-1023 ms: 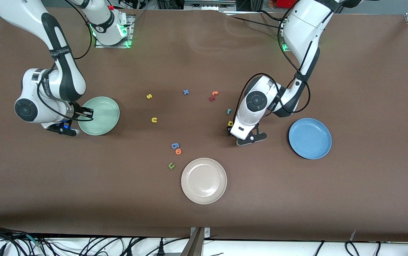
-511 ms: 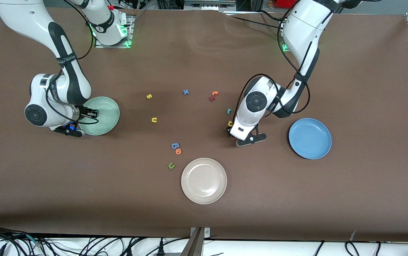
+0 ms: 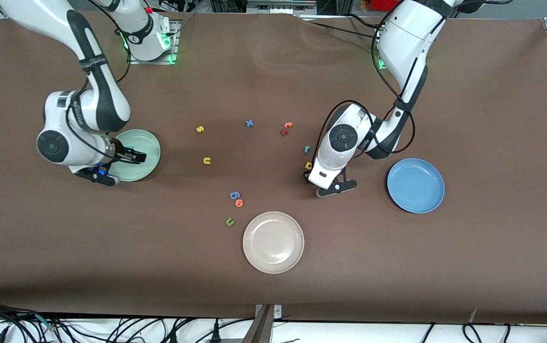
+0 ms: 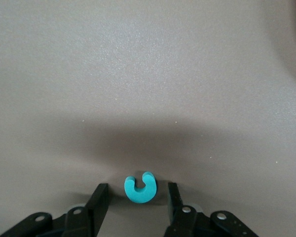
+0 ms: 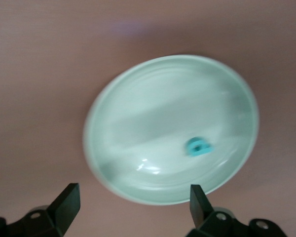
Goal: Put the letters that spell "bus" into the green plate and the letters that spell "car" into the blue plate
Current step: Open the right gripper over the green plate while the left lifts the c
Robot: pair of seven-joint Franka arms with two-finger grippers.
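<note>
The green plate (image 3: 147, 143) (image 5: 148, 108) lies at the right arm's end of the table with the teal b (image 5: 199, 146) in it. My right gripper (image 3: 134, 156) (image 5: 133, 202) hangs open over this plate, holding nothing. My left gripper (image 3: 308, 175) (image 4: 135, 197) is down at the table, open, with the teal c (image 4: 140, 187) lying between its fingers (image 4: 99, 197), a gap on each side. The yellow a (image 3: 308, 165) and teal r (image 3: 307, 149) lie beside that gripper. The yellow s (image 3: 200, 128) and yellow u (image 3: 207, 161) lie mid-table. The blue plate (image 3: 415, 185) holds nothing.
A beige-white plate (image 3: 273, 242) sits nearer the front camera. A blue x (image 3: 249, 123), an orange letter (image 3: 288, 125) and a dark red one (image 3: 283, 132) lie mid-table. A blue 6-like letter (image 3: 234, 195), an orange o (image 3: 239, 203) and a green u (image 3: 229, 221) lie close to the beige plate.
My right gripper has moved farther in over the green plate and its fingers have spread. The left arm has stayed in place beside the yellow a.
</note>
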